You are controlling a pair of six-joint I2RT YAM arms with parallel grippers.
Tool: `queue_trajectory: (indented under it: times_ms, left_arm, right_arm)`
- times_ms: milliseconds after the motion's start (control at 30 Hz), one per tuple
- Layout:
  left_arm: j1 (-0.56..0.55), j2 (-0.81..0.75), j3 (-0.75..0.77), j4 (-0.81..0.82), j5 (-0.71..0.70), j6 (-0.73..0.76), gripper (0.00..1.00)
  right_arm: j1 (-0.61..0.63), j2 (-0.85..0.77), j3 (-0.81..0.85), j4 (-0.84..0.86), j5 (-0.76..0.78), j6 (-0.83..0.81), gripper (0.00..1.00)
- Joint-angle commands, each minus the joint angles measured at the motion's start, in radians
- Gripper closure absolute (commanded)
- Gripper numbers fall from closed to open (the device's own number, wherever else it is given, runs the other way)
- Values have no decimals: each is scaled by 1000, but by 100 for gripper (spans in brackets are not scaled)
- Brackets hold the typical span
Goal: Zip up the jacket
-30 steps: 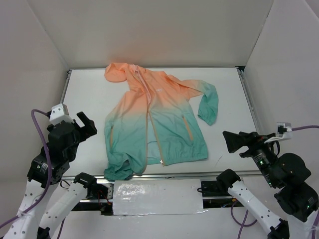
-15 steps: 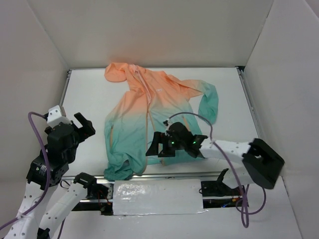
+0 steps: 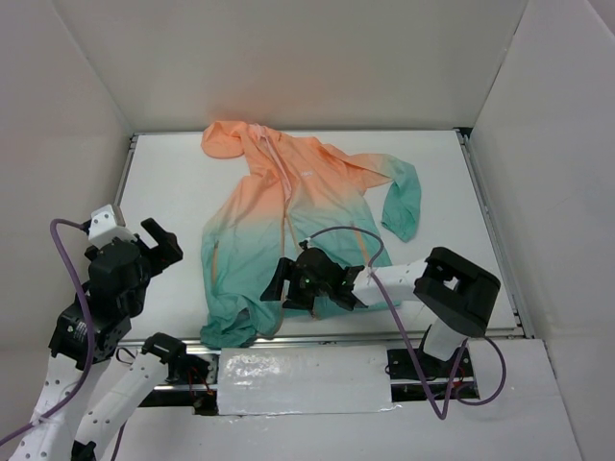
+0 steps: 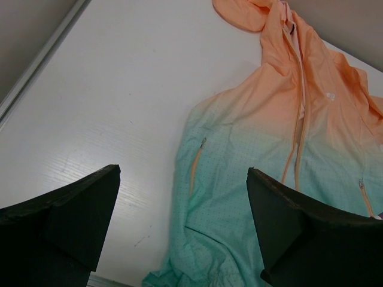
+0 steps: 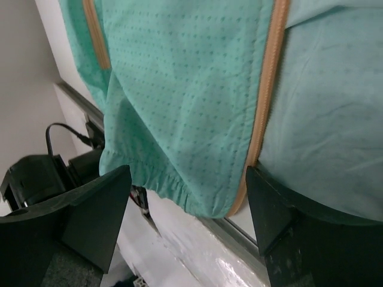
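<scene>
Jacket (image 3: 317,206) lies flat at centre in the top view, hood (image 3: 231,139) at upper left, teal hem (image 3: 384,288) toward the bottom edge; the right gripper (image 3: 281,285), parked at the frame's right side a second ago, now hangs over the hem at lower centre, while the left gripper (image 3: 159,240) has stayed at the left. In the left wrist view its fingers stand wide apart, empty. In the right wrist view the fingers are spread with the orange zipper (image 5: 266,95) end between them, nothing pinched yet, so the grasp seems near.
</scene>
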Motion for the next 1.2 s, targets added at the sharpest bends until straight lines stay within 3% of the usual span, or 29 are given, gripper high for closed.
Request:
queue_trajectory:
  times_ms: [0, 300, 467, 667, 767, 800, 933, 1000, 1167]
  left_arm:
    - [-3, -6, -3, 35, 10, 18, 0]
    - [-4, -15, -3, 40, 21, 23, 1]
    - [-4, -18, -5, 39, 24, 23, 1]
    - [-9, -27, -5, 39, 23, 19, 1]
    - [-10, -29, -9, 43, 30, 24, 1]
    - [-10, -27, -8, 43, 32, 26, 1]
    - [-10, -13, -9, 46, 44, 30, 1]
    - [-10, -12, -9, 49, 52, 33, 1]
    - [-10, -7, -11, 65, 73, 49, 1]
  right_arm:
    - [1, 34, 29, 16, 66, 49, 16]
    - [15, 5, -23, 8, 122, 114, 17]
    - [17, 73, -22, 51, 86, 123, 26]
    - [15, 83, -49, 94, 98, 141, 46]
    - [15, 54, -49, 77, 128, 128, 60]
    - [15, 45, -48, 67, 136, 125, 72]
    - [14, 15, -42, 51, 173, 109, 85]
    - [15, 14, -36, 53, 173, 103, 98]
    - [15, -5, -59, 114, 158, 98, 100]
